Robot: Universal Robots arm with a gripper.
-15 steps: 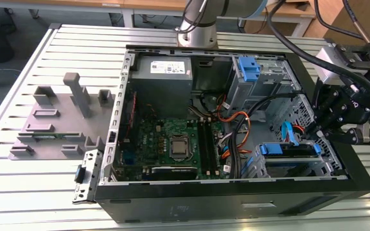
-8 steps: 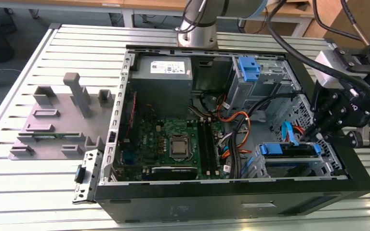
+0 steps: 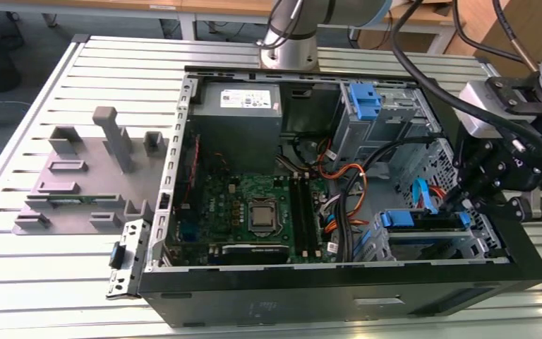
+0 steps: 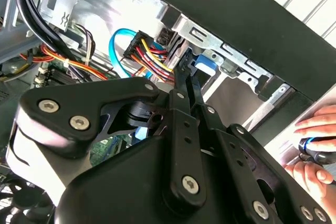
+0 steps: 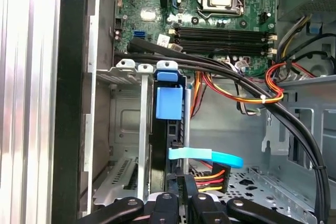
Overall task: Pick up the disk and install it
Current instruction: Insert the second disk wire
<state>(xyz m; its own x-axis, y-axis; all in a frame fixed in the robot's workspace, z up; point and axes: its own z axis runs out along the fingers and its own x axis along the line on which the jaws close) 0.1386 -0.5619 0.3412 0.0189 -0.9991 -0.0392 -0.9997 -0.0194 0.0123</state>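
Observation:
The disk (image 5: pixel 169 103) stands on edge in the drive bay of the open computer case (image 3: pixel 346 282), its blue carrier facing out. In the exterior view the disk (image 3: pixel 422 220) sits low in the bay at the right side of the case. My gripper (image 5: pixel 181 179) is at the disk's near end, fingers drawn close together and holding nothing. In the second wrist view the gripper (image 4: pixel 187 69) narrows to a point right beside the blue carrier (image 4: pixel 203 62). In the exterior view the gripper (image 3: pixel 457 205) hangs just above the bay.
A light blue data cable (image 5: pixel 210 156) and red-yellow power wires (image 5: pixel 210 179) lie beside the disk. Black cable bundles (image 5: pixel 252 93) cross the case. The motherboard (image 3: pixel 252 212), power supply (image 3: pixel 241 106) and another blue bracket (image 3: pixel 365 102) fill the case. A person's hand (image 4: pixel 315 145) rests outside it.

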